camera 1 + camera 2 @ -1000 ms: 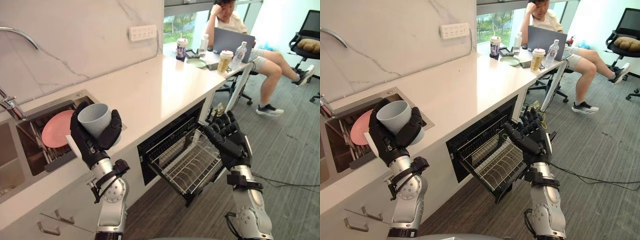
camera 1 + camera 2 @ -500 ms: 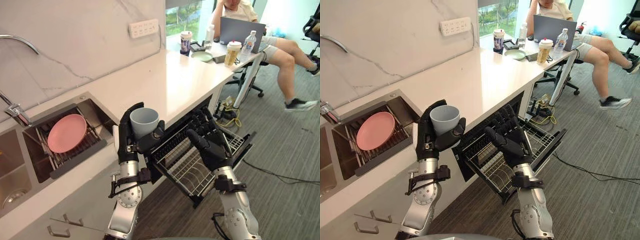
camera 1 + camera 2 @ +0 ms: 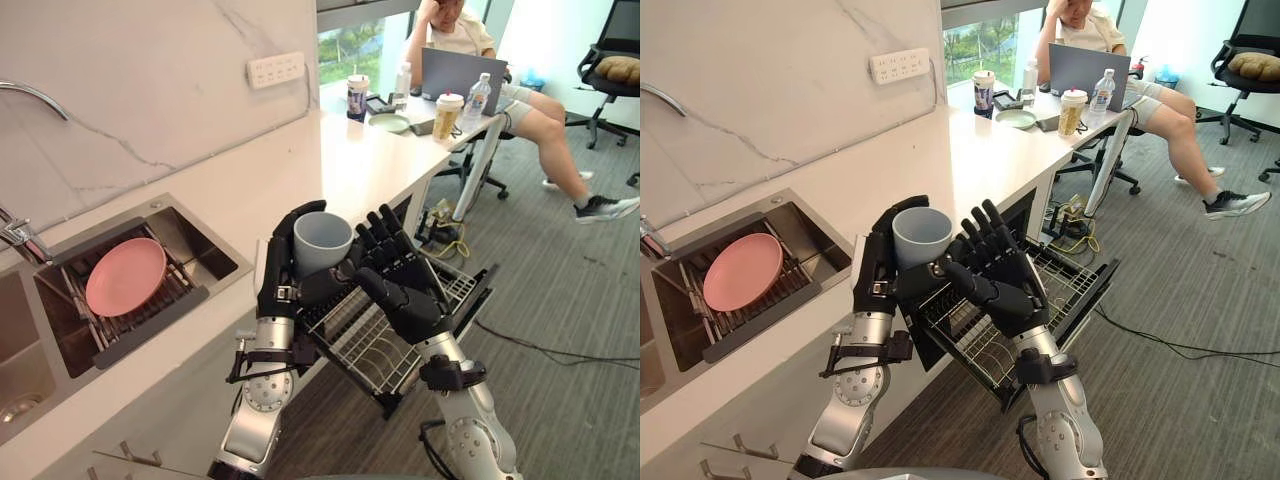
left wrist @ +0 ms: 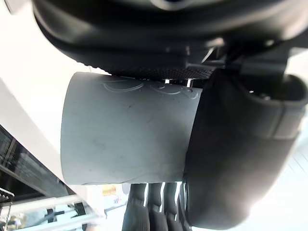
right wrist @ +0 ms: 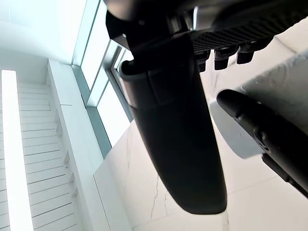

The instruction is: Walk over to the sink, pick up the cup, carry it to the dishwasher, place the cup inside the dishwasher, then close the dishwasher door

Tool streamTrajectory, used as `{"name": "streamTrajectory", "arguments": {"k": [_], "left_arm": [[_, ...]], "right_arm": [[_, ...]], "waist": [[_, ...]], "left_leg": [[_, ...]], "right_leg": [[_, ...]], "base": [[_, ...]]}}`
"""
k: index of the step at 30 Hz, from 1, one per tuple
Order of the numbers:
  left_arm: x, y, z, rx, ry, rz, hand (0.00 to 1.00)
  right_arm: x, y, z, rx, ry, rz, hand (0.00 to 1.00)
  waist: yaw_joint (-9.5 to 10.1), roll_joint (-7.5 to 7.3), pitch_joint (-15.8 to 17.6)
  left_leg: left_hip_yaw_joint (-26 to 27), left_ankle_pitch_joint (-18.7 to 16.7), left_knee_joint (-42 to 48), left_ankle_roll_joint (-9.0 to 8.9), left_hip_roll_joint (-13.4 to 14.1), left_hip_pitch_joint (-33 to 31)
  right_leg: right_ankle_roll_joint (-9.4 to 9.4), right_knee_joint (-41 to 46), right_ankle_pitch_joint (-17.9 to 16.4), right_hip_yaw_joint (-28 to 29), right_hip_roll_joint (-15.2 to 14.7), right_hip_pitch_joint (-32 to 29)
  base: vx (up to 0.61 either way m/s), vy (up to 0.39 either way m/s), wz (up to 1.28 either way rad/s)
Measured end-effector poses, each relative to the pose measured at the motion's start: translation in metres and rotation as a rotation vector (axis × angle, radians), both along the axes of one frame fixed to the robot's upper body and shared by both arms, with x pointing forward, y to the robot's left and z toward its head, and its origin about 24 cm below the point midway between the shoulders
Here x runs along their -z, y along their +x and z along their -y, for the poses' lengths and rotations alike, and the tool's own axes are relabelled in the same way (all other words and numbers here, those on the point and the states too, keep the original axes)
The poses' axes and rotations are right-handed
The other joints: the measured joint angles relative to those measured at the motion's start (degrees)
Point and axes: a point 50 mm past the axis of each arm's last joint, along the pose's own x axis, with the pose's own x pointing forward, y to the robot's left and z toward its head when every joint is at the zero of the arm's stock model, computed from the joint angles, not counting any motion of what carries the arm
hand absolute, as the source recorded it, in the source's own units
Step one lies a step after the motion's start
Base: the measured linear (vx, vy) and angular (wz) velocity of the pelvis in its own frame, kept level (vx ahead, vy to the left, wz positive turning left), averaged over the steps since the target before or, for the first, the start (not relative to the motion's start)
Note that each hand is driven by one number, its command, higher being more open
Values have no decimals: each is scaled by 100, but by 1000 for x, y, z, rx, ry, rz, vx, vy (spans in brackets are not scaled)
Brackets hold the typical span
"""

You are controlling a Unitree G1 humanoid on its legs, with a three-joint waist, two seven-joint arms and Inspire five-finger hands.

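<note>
— While the left eye view looks down, who has the pale grey round cup (image 3: 322, 240)?
— Left hand (image 3: 280, 290), fingers curled round it, mouth up, at the white table (image 3: 360, 165)'s front edge; the pulled-out wire dishwasher rack (image 3: 380, 350) lies at its 5 o'clock. Right hand (image 3: 405, 300), at 3 o'clock, fingers straight and spread, just beside the cup.
— Left wrist view?
— Cup wall clamped between thumb and fingers.
— Right wrist view?
— Thumb straight; cup shows past it.
</note>
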Motion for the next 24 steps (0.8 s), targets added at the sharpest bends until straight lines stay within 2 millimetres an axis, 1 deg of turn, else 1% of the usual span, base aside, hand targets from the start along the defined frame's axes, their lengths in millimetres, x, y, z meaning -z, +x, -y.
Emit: {"name": "streamTrajectory", "arguments": {"k": [3, 12, 18, 19, 24], "left_arm": [[-3, 3, 3, -12, 66, 35, 0], [4, 4, 9, -42, 249, 89, 0], [6, 1, 21, -2, 297, 108, 0], [6, 1, 22, 2, 298, 109, 0], [7, -1, 26, -1, 308, 115, 0]], "right_arm": [[1, 0, 0, -13, -8, -12, 100], [4, 1, 5, -9, -34, -60, 100], [3, 4, 3, 46, -42, -114, 100], [2, 4, 3, 50, -43, -118, 0], [2, 7, 2, 73, -47, -156, 0]], "waist": [[-5, -11, -13], [-38, -7, -112], [-39, -16, -172], [-38, -16, -173], [-37, -17, -174]], "left_leg": [[35, 17, -21, 25, -19, -11], [162, 137, -136, 53, -33, -32], [158, 181, -152, 57, -41, -66], [156, 188, -160, 58, -42, -65], [118, 259, -235, 68, -56, -66]], "right_leg": [[0, -73, 86, 47, -3, -15], [-2, -209, 261, 131, 13, -85], [-6, -262, 327, 132, 13, -95], [-7, -262, 329, 130, 13, -95], [-9, -262, 347, 96, 10, -95]], "base": [[-52, 13, -8], [-50, 0, -5], [-30, -4, 0], [-39, -7, 2], [-33, -6, 3]]}}
